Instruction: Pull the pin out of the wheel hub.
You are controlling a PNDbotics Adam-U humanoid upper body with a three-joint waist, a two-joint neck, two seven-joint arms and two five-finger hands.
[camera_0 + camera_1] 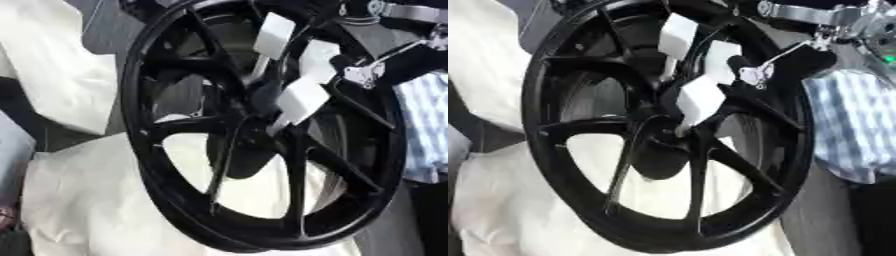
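White blocks on short stems stick up at the middle of the wheel (171, 197). One has a thin pale stick, which I think is the pin (259, 70). I cannot see all of it.

On the left lies a white cloth (83, 210). It goes under the near side of the wheel too. The wheel is big and black. It lies flat, with its face up. Its spokes run out from the hub (254, 137) like a star. The pin sits just above the hub, between the spokes.

The right hand (318, 60) comes in from the far right corner. Its dark arm crosses over the rim. A striped cloth (424, 125) hangs at the right, behind the wheel. The left hand does not show.

The pin is not out yet, I think. To do this well, the hand should pull straight back along the pin, not sideways. A sideways pull could jam the pin or tip the wheel. Go slowly, and keep the fingers clear of the spokes.
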